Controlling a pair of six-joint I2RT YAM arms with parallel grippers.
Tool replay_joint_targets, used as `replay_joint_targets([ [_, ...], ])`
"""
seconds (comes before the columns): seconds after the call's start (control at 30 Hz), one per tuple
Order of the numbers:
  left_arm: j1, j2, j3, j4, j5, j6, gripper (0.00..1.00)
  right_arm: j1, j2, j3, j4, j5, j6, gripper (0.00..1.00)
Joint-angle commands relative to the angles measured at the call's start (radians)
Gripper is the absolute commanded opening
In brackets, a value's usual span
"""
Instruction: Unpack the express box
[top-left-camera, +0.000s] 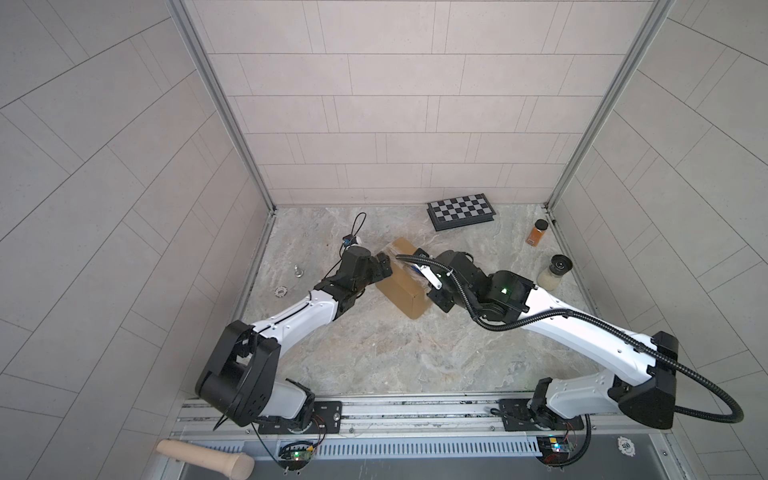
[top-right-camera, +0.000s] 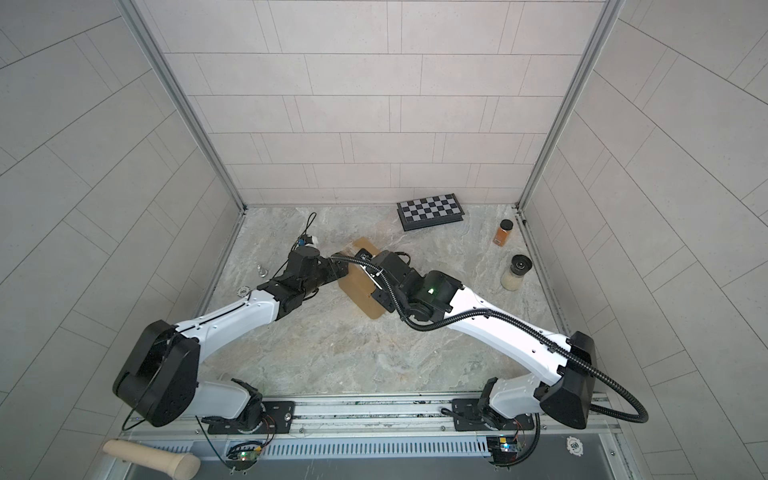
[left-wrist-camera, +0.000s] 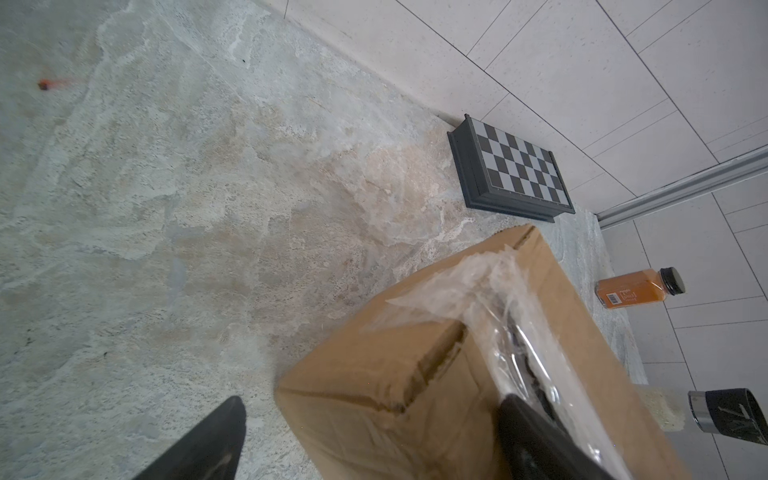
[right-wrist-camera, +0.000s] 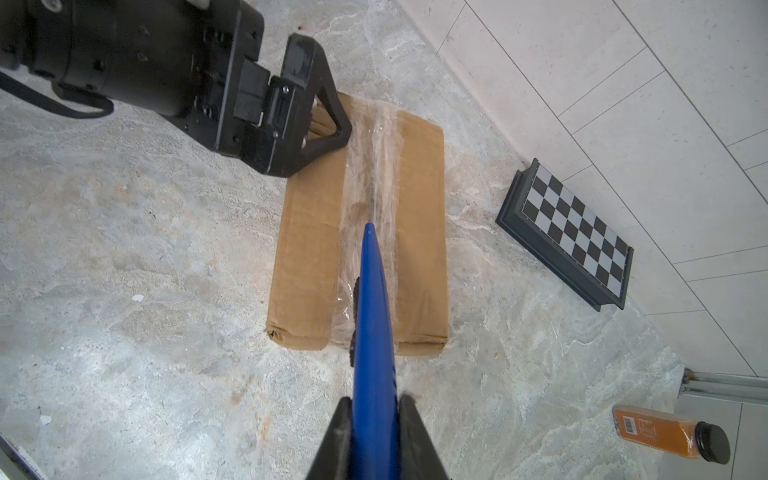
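Currently the express box (top-left-camera: 404, 289) lies flat on the marbled surface (top-left-camera: 374, 353) between both arms, taped seam up, well apart from the checkered case (top-left-camera: 461, 211). The left fingers (left-wrist-camera: 224, 436) stand spread wide, released, straddling one end of the box, one tip on the clear tape (right-wrist-camera: 374, 137). The right fingers (right-wrist-camera: 415, 440) are clenched on a blue tool (right-wrist-camera: 374, 316) whose tip rests on that seam
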Motion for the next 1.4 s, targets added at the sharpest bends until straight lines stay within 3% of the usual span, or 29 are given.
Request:
replay_joint_targets([
  [0.0, 0.003, 0.033, -0.040, -0.094, -0.016, 0.029, 0.97, -0.001, -0.038, 0.022, -0.067, 0.015, -0.017, 0.00],
  [0.87, 0.003, 0.036, -0.066, -0.043, 0.008, 0.023, 0.96, -0.001, 0.031, 0.060, 0.052, -0.013, -0.055, 0.00],
  [1.37, 0.001, 0.033, -0.082, -0.037, 0.006, 0.018, 0.96, 0.001, 0.055, 0.026, 0.054, 0.058, -0.073, 0.00],
])
